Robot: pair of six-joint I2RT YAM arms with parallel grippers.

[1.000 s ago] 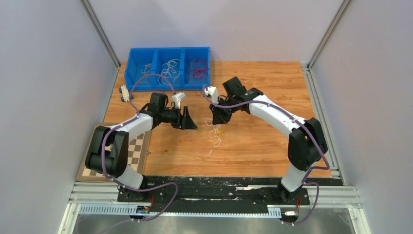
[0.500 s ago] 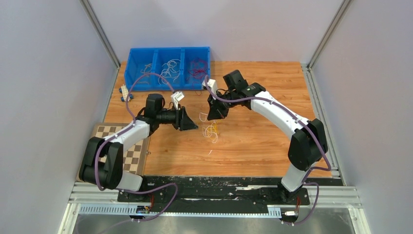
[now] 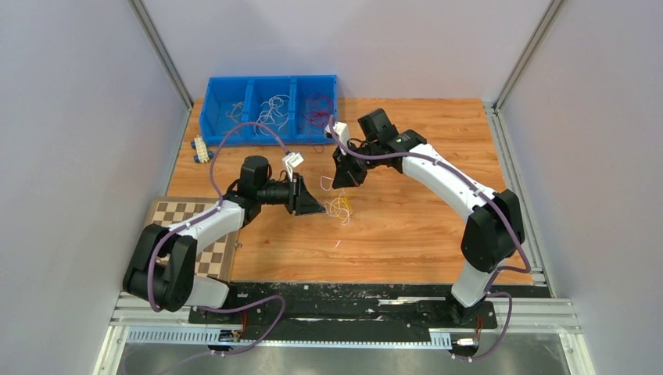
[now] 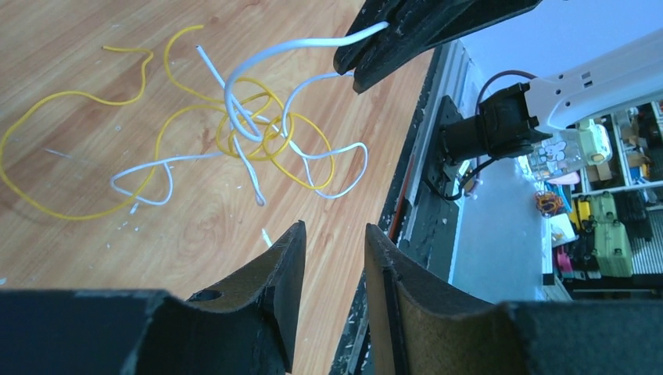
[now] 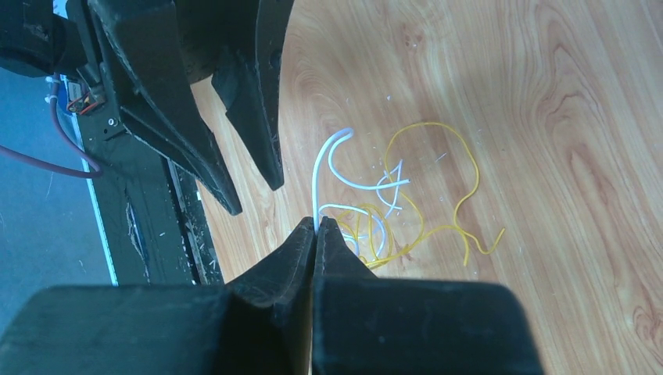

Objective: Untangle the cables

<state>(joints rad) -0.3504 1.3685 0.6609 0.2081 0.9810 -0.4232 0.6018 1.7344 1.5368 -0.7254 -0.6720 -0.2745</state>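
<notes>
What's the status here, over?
Right gripper shut on white cable, end raised. Left gripper open, empty, beside tangle. Yellow and white loops knotted on table. Nothing blocking.

Bare wood tabletop on R half & along near edge: wide open. Centre tight: L gripper & R gripper tips near each other, loose knot of yellow & white wires on the wood between them, one white strand strung up to R tips. Far L blocked by blue plastic 3-bay bin, near L by checkered board. Grey walls hem both sides.
</notes>
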